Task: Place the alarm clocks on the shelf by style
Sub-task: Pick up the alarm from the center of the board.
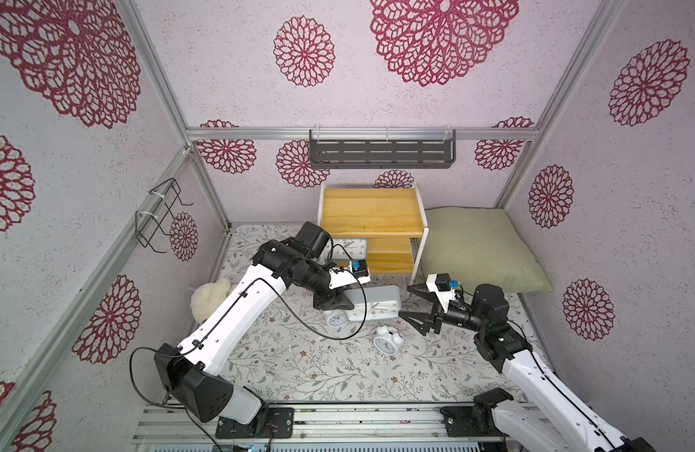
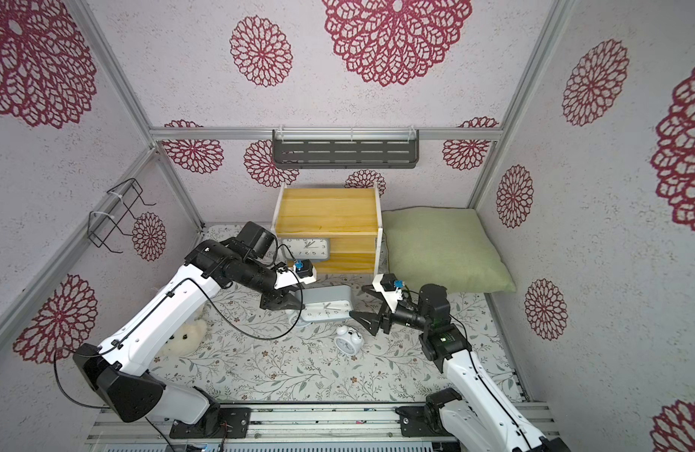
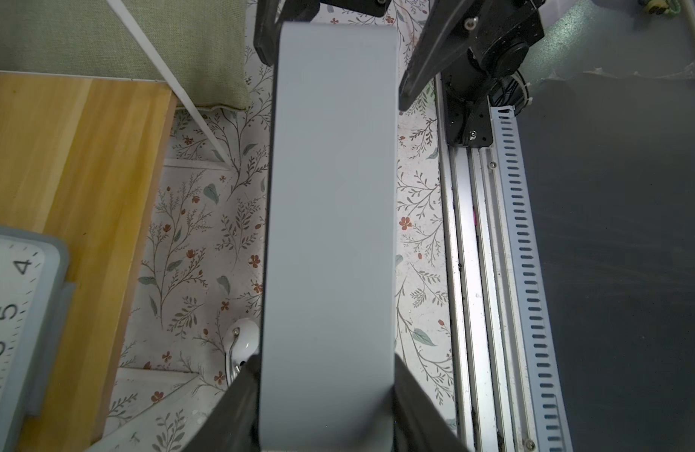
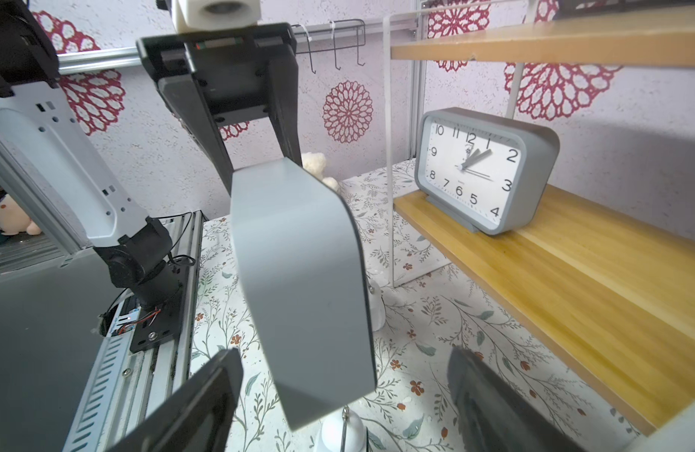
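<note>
My left gripper (image 1: 348, 304) is shut on one end of a flat grey alarm clock (image 1: 373, 303), held in the air in front of the shelf (image 1: 371, 211). The grey case (image 3: 330, 215) fills the gap between its fingers. My right gripper (image 4: 342, 364) stands open around the clock's other end (image 4: 303, 281), with a gap on each side. A second grey clock (image 4: 483, 168) stands upright on the lower board (image 4: 573, 281). Two round white twin-bell clocks lie on the table, one (image 1: 336, 319) partly under the held clock and one (image 1: 388, 340) nearer the front.
A green pillow (image 1: 479, 250) lies right of the shelf. A white plush toy (image 1: 209, 301) sits by my left arm. On the back wall hangs a dark slotted rack (image 1: 381, 152), and on the left wall a black wire holder (image 1: 162, 215).
</note>
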